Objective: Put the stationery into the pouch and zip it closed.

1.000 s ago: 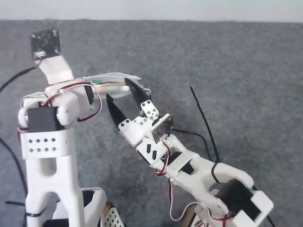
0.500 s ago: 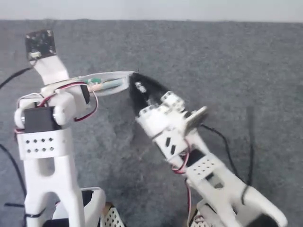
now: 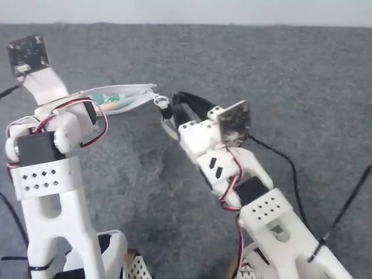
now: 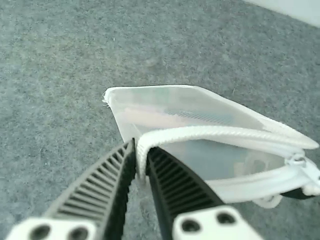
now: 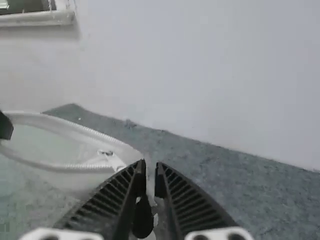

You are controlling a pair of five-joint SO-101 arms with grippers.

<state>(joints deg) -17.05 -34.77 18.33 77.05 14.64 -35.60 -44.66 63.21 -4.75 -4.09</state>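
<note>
Grey felt table (image 3: 302, 75) below, my left gripper (image 4: 141, 165) clamped on the pouch (image 4: 200, 115) at its zipper edge, pouch held off the felt, my right gripper (image 5: 150, 172) pinched shut on the zipper pull (image 5: 116, 162) at the pouch's end.

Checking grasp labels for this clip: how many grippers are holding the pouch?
2. The left gripper pinches the pouch by its zipper edge at one end; the right gripper is shut at the zipper pull on the other end, apparently gripping it.
</note>
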